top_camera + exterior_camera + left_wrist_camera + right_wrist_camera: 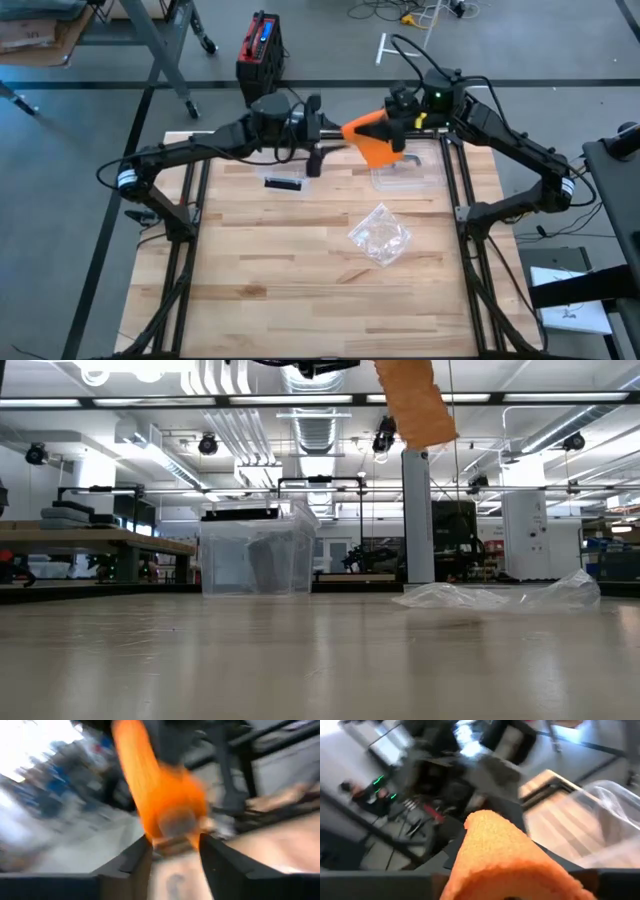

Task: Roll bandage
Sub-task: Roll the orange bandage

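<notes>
Both claws met in the air over the far side of the table, with the orange bandage between them. The left claw had its fingers opening near the roll end. The right claw was gripping the strip. To roll well, I reckoned the strip needed steady tension and square edges. The bandage looked soft, coarse-woven and bright orange, its tail hanging limp below the claws.

Readable text: none in any view.
Labels or brands: none can be made out.
Numbers or signs: none can be made out.
</notes>
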